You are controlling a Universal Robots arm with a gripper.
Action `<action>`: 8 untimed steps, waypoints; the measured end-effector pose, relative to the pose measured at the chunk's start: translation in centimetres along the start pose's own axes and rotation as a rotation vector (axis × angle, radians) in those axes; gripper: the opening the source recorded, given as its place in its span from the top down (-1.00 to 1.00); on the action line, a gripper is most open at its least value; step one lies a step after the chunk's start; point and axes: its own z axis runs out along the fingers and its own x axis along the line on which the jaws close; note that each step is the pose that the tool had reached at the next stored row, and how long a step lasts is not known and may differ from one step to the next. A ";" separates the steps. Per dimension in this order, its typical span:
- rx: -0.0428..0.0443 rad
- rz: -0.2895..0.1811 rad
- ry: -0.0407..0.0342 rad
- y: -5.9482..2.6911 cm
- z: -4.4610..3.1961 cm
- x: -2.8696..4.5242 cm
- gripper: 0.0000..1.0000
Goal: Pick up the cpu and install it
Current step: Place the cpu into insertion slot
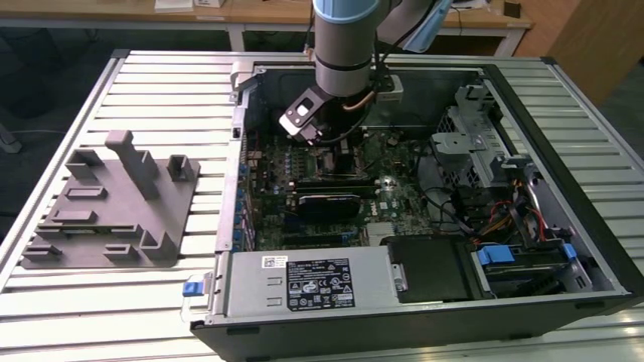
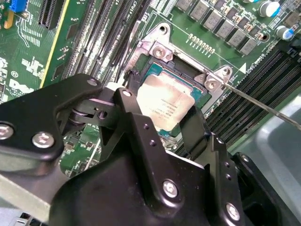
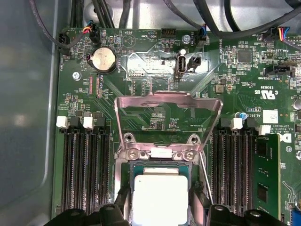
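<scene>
Black hand (image 2: 161, 107) straddles the cpu (image 2: 164, 100) (square, matte silver) at the metal-framed socket (image 2: 162, 70).

Top of the cpu (image 3: 161, 200) lies uncovered; raised load plate (image 3: 168, 100) stands off one edge, memory slots (image 3: 87, 169) flank two sides, thin lever (image 3: 205, 181) just beside.

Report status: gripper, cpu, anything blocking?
Gripper part open around cpu. It sits at the open socket; seated or not, cannot tell. Load plate flipped up, out of the way.
</scene>
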 end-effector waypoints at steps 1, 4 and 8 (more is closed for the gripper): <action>0.0000 0.000 0.0000 0.00 -0.03 0.00 -0.22; 0.0000 0.000 0.0000 0.01 -0.24 0.00 -0.22; 0.0001 0.000 -0.0001 0.03 -0.64 0.00 -0.22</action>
